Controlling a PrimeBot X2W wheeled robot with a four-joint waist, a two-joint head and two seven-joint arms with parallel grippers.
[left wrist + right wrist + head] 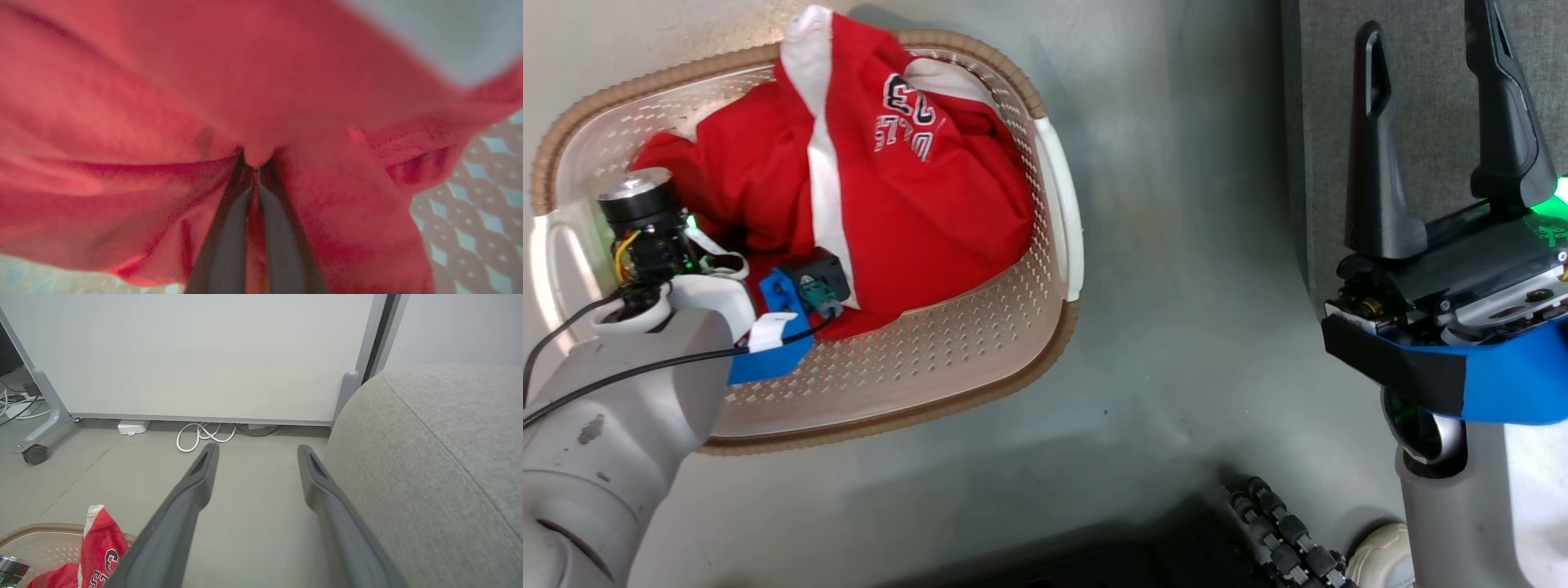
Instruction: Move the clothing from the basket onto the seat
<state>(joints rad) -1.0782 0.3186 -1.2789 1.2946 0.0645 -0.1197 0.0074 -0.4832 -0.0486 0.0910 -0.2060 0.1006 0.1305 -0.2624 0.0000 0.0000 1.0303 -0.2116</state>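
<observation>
The left gripper (256, 169) was clamped on a fold of the red clothing (907, 204), which lay heaped in the basket (915, 412) on the floor (1176, 327), apart from the grey seat (441, 457). I judged it should rise straight and slowly, so the cloth comes free without dragging the basket. The right gripper (257, 451) hung with its fingers apart beside the seat. Whether one garment or both were caught, I could not tell, because the fingertips were buried in cloth.

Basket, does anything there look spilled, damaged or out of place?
Nothing looks spilled or damaged. The clothing sits bunched inside the basket, with one white-striped end poking up over its rim.
</observation>
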